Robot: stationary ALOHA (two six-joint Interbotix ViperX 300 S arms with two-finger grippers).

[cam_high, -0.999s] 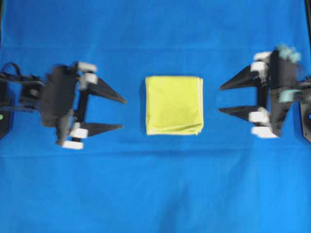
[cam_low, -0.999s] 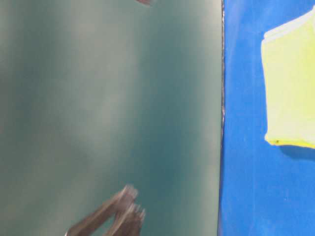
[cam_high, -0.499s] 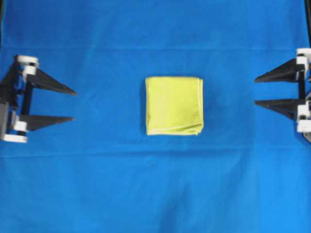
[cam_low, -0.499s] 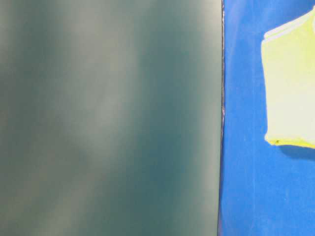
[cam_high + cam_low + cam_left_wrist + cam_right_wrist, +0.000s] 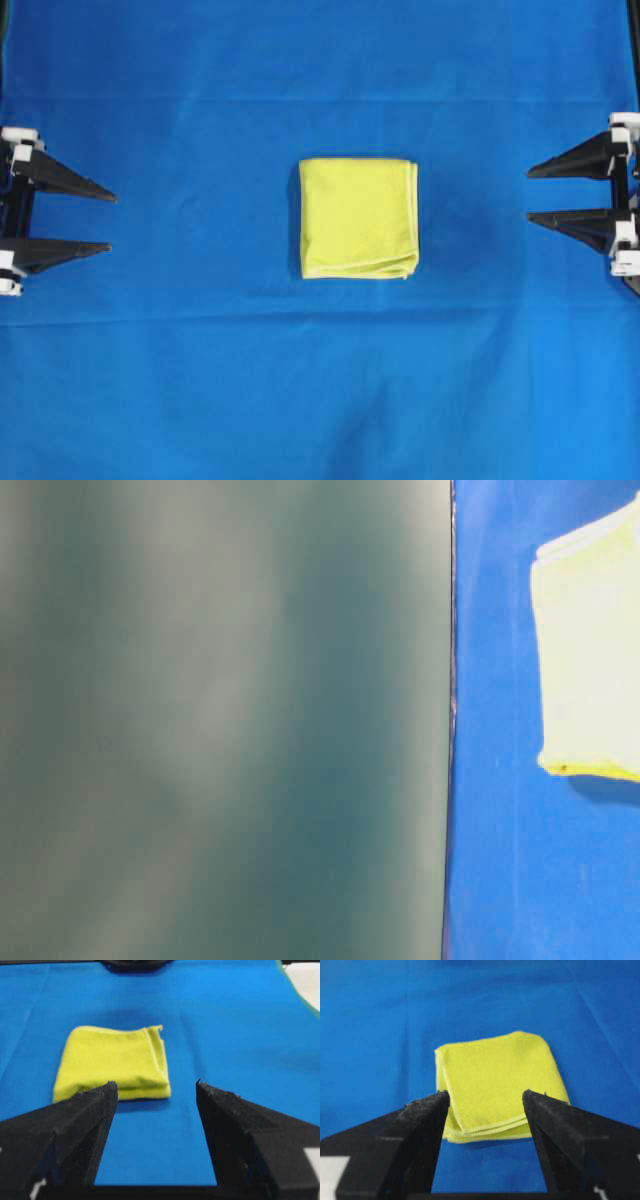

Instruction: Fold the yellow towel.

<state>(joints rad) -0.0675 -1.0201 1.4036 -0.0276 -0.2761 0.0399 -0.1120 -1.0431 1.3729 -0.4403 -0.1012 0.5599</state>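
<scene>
One yellow towel (image 5: 358, 218), folded into a compact, nearly square pad of several layers. It lies flat at the middle of the surface (image 5: 320, 400), which is covered in one sheet of blue fabric. Colour bright yellow, finely textured, with a paler stitched hem. In the overhead view the stacked hemmed edges show along the right and lower sides, the lower right corner slightly uneven; the left and top sides are smooth folds. The table-level view catches only part of the towel at its right edge, beside a blurred grey-green expanse that cannot be made out.

Two pincers. Left pincer (image 5: 108, 222): at the left edge of the overhead view, fingers spread and pointing toward the towel, holding nothing, well apart from it. Right pincer (image 5: 533, 194): at the right edge, fingers likewise spread and pointing at the towel, holding nothing, well apart from it.

Each wrist view frames the towel between or just beyond its two black fingertips.
</scene>
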